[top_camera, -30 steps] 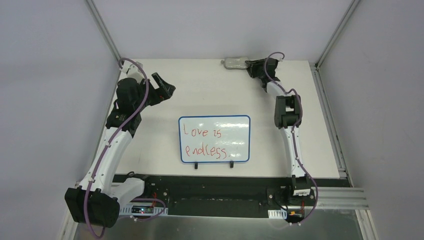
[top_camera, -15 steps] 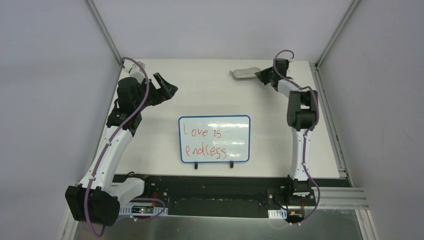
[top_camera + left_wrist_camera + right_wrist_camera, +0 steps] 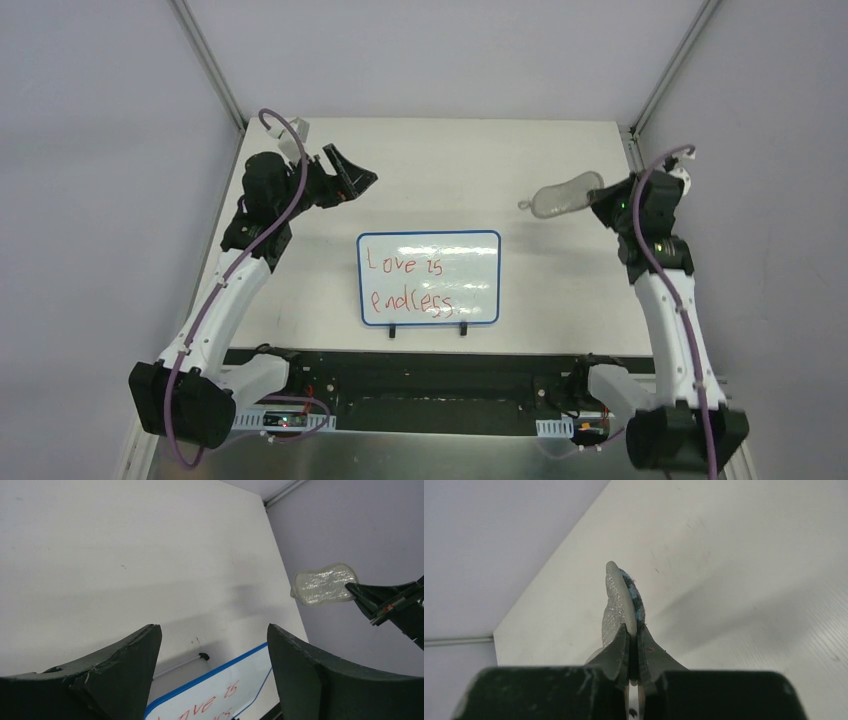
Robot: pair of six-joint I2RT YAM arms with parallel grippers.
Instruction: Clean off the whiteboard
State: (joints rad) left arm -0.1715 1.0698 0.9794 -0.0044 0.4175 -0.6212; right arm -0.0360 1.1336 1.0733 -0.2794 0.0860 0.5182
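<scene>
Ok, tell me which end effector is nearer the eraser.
Right. The right end effector is shut on the eraser; the left end effector hangs open on the other side of the whiteboard.

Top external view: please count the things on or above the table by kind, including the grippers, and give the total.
Whiteboard: 1
Eraser: 1
Grippers: 2 (left gripper open, right gripper shut on the eraser)
Total: 4

White table (image 3: 300,290), pale grey walls (image 3: 100,150), metal corner posts (image 3: 208,60), black mounting strip (image 3: 430,362)
</scene>
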